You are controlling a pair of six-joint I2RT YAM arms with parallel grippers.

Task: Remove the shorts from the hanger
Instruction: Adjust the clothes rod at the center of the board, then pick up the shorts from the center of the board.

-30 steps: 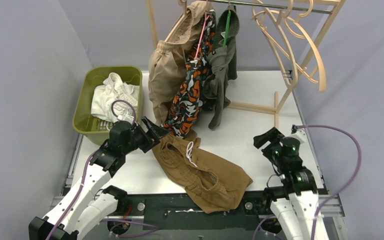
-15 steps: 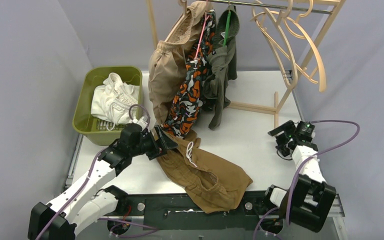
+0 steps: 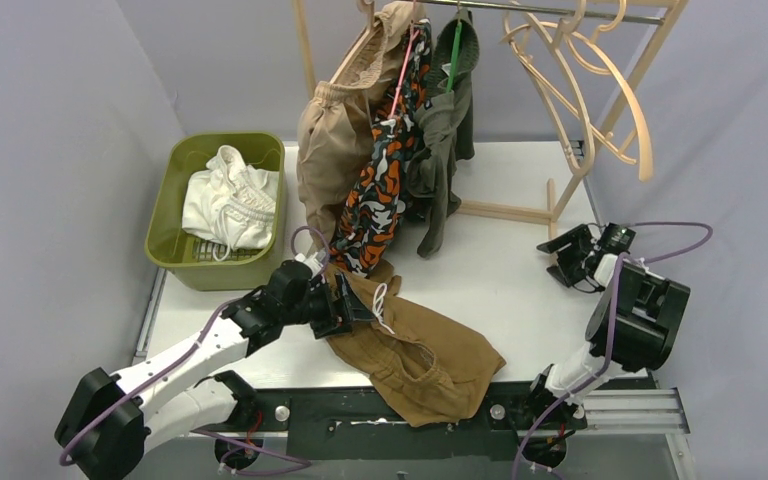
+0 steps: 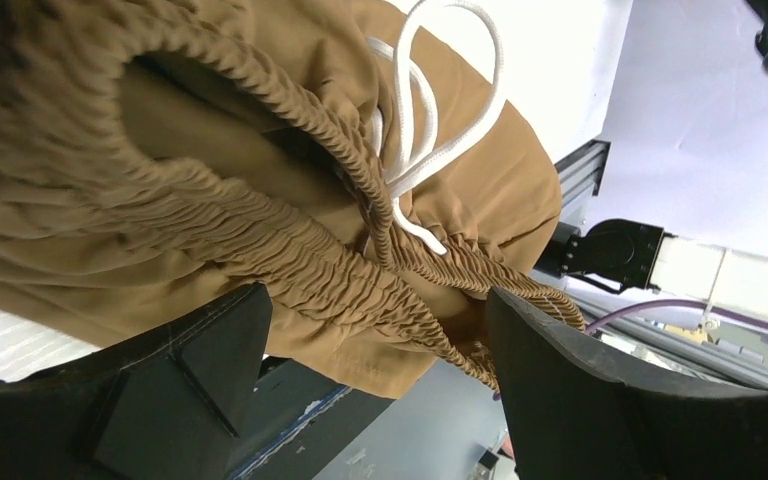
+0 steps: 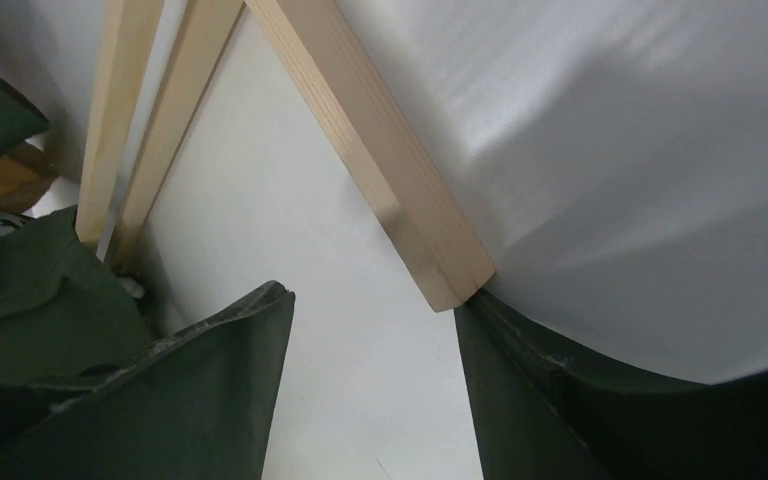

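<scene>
Beige shorts, camouflage shorts and dark olive shorts hang from the wooden rack. White shorts lie in the green basket. Brown shorts lie crumpled on the table at the front. My left gripper is open at their gathered waistband; in the left wrist view the waistband and white drawstring lie between the spread fingers of my left gripper. My right gripper is open and empty at the right, by the rack's foot, with bare table between the fingers of my right gripper.
Several empty wooden hangers hang at the right of the rail. The rack's base bar runs across the table behind the right gripper. The basket stands at the back left. Grey walls close in on both sides.
My left gripper has moved right and forward onto the brown shorts' waistband. My right arm has lowered its gripper toward the table beside the rack's foot.
</scene>
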